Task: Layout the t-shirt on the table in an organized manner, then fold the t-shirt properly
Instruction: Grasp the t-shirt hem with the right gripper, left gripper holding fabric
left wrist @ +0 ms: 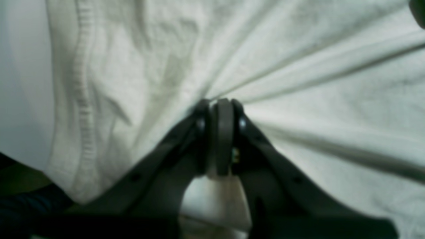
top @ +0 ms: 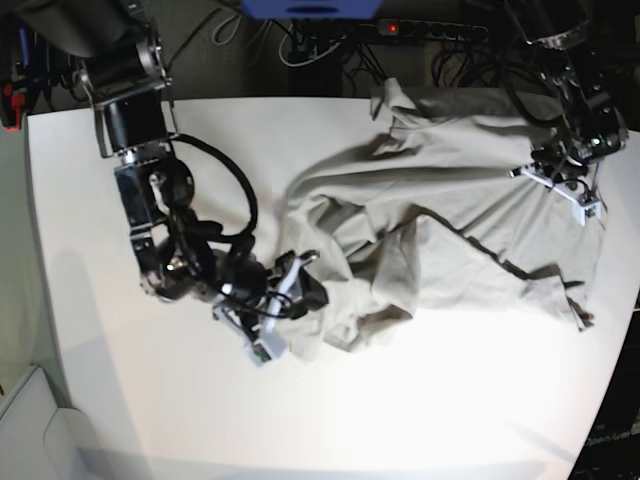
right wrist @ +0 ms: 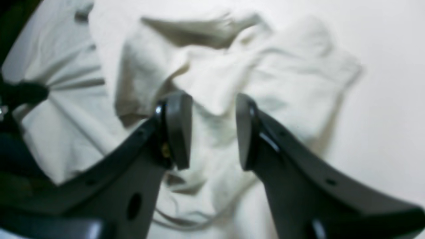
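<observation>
So the t-shirt (top: 450, 215) is sprawled rumpled over the right half of the table (top: 90, 330), left gripper (left wrist: 220, 108) clenched on a pinch of it upper right, right gripper (right wrist: 212, 129) spread apart over its lower-left edge.

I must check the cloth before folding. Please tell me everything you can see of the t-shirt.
The t-shirt is plain pale grey-beige cloth, soft, wrinkled and bunched, not yet flat. It lies across the white table. The left end effector is shut on a pinch of it, with creases radiating out. The right end effector stands open over a crumpled edge.
</observation>
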